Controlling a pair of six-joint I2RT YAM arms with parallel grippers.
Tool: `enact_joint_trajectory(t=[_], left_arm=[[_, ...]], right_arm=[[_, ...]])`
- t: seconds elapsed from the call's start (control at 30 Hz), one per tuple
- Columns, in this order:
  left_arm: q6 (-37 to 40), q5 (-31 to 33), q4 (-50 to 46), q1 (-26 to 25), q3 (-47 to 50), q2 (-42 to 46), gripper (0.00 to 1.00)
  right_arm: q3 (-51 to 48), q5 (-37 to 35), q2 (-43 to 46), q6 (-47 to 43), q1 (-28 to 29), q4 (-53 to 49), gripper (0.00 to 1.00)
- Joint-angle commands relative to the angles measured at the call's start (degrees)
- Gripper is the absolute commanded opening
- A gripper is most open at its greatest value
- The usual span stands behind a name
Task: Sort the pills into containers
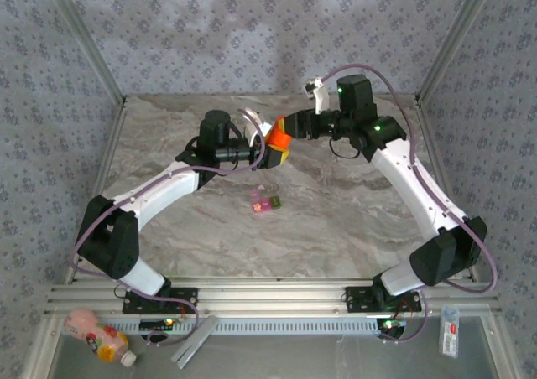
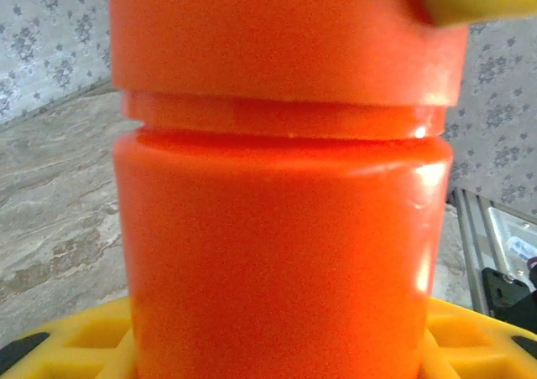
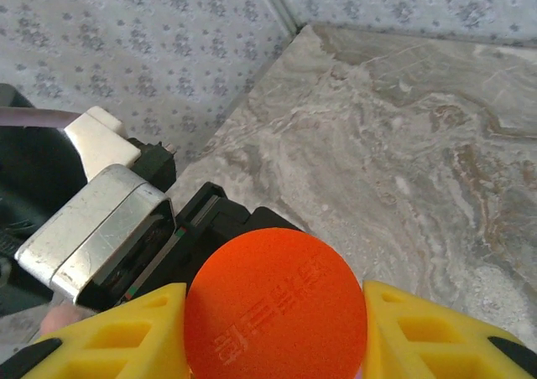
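A small orange bottle point(image 1: 278, 134) hangs above the back middle of the table between both grippers. My left gripper point(image 1: 270, 151) is shut on its body point(image 2: 281, 253), its yellow fingers point(image 2: 75, 345) showing at either side. My right gripper point(image 3: 275, 333) has its yellow fingers point(image 3: 436, 329) pressed against both sides of the round orange cap point(image 3: 275, 308). The containers point(image 1: 264, 201), a joined pink and green pill case, lie on the marble table point(image 1: 336, 220) in front of the grippers. The pills are hidden.
Wallpapered walls point(image 1: 252, 35) close in the table at the back and sides. An aluminium rail point(image 1: 268, 293) runs along the near edge. Below it lie a pink drink bottle point(image 1: 99, 335) at the left and a small packet point(image 1: 450, 330) at the right.
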State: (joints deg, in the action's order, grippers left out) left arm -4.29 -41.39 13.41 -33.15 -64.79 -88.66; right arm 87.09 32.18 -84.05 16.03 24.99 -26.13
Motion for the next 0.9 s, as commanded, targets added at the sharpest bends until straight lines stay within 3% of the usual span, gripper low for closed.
enact_joint_trajectory(t=[0.0, 0.23, 0.53, 0.87], left_arm=[[-0.5, 3.4, 7.0, -1.0, -1.1, 1.2, 0.0], [0.0, 7.5, 6.5, -1.7, -0.9, 0.5, 0.0], [0.0, 9.1, 6.4, -1.7, -0.3, 0.0, 0.0], [-0.8, 10.6, 6.4, -0.9, -0.1, 0.2, 0.0]], right_arm=[[-4.5, -7.6, 0.3, 7.0, 4.7, 1.2, 0.45], [-4.4, -15.5, -2.2, 16.5, 8.3, 3.1, 0.45], [-2.0, -15.9, -3.4, 17.1, 9.7, 1.3, 0.47], [-4.8, -7.1, 8.4, 15.4, 0.1, 6.4, 0.79]])
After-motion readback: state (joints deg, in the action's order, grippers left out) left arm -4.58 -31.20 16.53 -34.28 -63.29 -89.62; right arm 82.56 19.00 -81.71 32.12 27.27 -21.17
